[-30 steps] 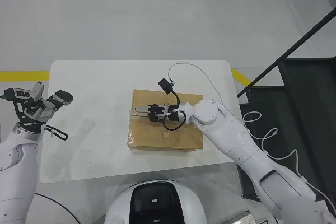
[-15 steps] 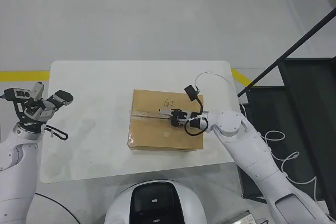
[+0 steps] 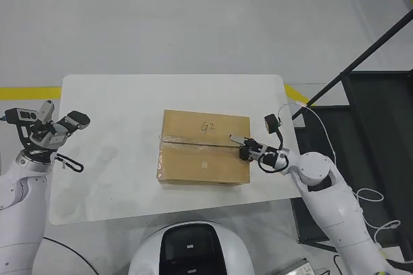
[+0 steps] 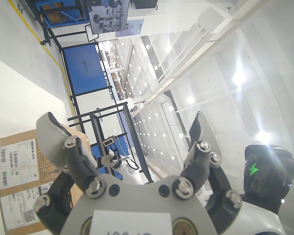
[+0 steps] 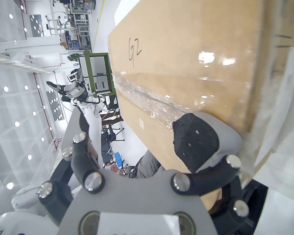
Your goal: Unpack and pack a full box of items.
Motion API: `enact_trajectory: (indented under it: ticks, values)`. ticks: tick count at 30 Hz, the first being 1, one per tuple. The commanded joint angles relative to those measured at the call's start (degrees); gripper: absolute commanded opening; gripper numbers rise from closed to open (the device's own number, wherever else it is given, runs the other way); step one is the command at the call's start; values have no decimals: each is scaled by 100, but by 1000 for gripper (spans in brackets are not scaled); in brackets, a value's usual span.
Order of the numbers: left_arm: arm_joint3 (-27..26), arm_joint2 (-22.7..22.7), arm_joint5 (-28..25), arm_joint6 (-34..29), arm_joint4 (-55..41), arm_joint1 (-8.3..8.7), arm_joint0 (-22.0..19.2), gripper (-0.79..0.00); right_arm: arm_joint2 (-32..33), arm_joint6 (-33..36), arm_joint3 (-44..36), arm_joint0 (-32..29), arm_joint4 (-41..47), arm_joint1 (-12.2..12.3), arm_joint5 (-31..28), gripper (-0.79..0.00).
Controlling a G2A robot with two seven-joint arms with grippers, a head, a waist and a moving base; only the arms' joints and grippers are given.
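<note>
A closed cardboard box [image 3: 203, 161] marked by hand sits at the middle of the white table [image 3: 110, 179]. Clear tape [image 3: 193, 141] runs along its top seam, and the tape [image 5: 147, 99] looks wrinkled in the right wrist view. My right gripper [image 3: 239, 144] is at the box's right edge, at the end of the seam. It is open, with one finger pad [image 5: 196, 143] against the box top [image 5: 186, 37]. My left gripper [image 3: 72, 122] is held off the table's left edge, open and holding nothing [image 4: 122, 128]. Past it I see the labelled side of the box [image 4: 17, 162].
A dark metal stair frame [image 3: 372, 103] stands close to the table's right side. A loose white cable [image 3: 316, 124] trails from the right arm. Bare table surface lies left of the box and behind it.
My right gripper slid along the taped seam from the box's left part to its right edge. The left arm has stayed still.
</note>
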Motion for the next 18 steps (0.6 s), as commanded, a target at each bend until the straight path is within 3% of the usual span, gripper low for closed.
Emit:
enact_trajectory:
  ticks: [1,6,10,18]
  values:
    - [0,0,0,0,0,0,0,0,159,-30,-23,-154,58,22,-47,0]
    - [0,0,0,0,0,0,0,0,521,-292,16,-400,315,48,-312,0]
    - [0,0,0,0,0,0,0,0,790,-726,-43,-578,596,39,-860,0]
    - [0,0,0,0,0,0,0,0,920,-1404,-100,-636,723,-5,-1593,0]
